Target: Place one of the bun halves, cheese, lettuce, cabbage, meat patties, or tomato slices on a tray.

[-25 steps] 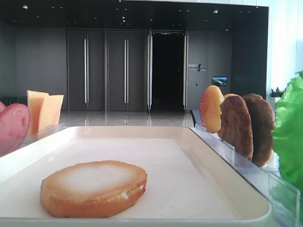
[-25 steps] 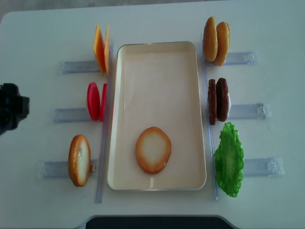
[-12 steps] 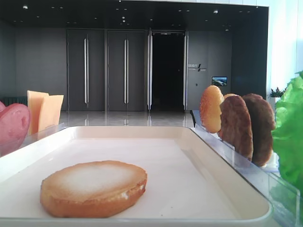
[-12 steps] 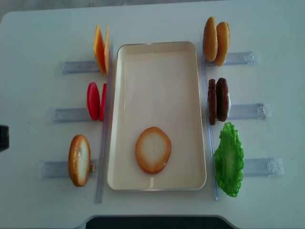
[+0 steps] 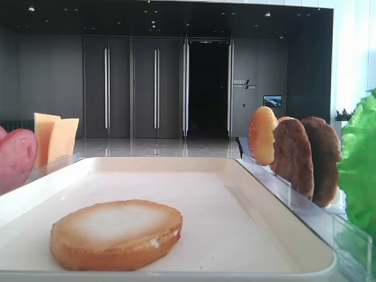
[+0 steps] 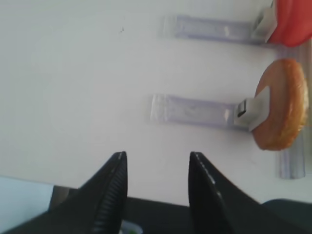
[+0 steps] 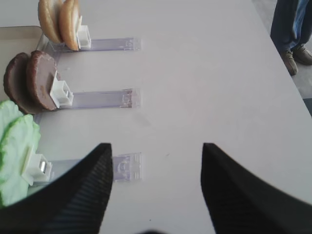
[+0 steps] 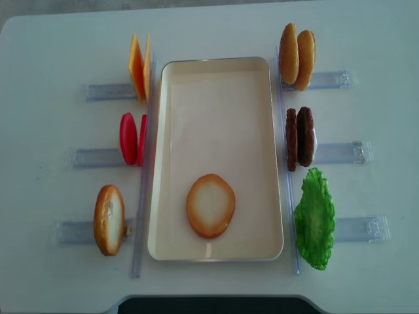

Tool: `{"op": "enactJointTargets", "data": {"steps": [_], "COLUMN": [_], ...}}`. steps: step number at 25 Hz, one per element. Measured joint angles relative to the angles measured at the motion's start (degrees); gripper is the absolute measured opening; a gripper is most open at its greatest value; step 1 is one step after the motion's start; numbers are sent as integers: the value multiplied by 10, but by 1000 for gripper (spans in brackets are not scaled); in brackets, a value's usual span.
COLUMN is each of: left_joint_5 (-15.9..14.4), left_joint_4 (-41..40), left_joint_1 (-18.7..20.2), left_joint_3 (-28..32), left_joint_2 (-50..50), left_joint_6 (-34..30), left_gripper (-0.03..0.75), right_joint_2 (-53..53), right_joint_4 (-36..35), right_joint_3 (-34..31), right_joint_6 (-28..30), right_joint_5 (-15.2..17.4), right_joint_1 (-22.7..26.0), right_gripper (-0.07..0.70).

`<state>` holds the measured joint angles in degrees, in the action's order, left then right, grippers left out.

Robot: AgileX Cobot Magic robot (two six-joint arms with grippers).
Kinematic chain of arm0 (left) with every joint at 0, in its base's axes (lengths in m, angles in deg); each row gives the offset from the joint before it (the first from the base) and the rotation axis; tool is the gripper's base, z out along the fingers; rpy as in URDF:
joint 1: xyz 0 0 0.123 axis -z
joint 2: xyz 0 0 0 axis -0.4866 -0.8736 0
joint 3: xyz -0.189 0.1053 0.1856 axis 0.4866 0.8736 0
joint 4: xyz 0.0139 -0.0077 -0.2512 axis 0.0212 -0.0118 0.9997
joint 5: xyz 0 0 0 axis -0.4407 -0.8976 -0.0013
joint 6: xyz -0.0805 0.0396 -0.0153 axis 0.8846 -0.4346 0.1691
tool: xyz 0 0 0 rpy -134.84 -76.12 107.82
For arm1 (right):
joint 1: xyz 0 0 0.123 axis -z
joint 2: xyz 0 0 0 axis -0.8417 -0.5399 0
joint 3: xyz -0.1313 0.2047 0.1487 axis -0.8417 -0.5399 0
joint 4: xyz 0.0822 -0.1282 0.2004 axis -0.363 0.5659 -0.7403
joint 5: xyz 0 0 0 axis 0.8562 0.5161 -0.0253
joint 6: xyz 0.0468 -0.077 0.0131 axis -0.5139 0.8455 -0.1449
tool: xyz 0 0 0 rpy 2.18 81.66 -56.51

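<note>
Left pincer [image 6: 155,185] gone from overhead, apart; four bun halves [image 8: 210,205], two patties [image 8: 299,138], right pincer [image 7: 155,181] apart.

light: bright, even, soft shadows | low view: dim hall behind | left wrist view: blurred, washed out

One camera sits low at the tray [image 5: 282,247] rim, another looks straight down; both wrist cameras, held high, face the table [image 7: 204,73].
</note>
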<state>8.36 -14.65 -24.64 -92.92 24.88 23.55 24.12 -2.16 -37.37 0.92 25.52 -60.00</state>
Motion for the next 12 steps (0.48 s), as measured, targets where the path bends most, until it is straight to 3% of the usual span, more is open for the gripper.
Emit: {"op": "enactJointTargets", "data": {"steps": [5, 12], "left_joint_5": [44, 57], "left_joint_4": [6, 14], "left_joint_1": [0, 0], "left_joint_3": [15, 20], "left_joint_2": [84, 88], "left_joint_6": [-4, -20], "left_gripper": [303, 303], "right_joint_2": [0, 0], "right_joint_4": [0, 0], "right_joint_3": [0, 0], "right_joint_6": [0, 0], "right_joint_5": [0, 0], "right_joint_1": [0, 0], "right_gripper": [388, 388]}}
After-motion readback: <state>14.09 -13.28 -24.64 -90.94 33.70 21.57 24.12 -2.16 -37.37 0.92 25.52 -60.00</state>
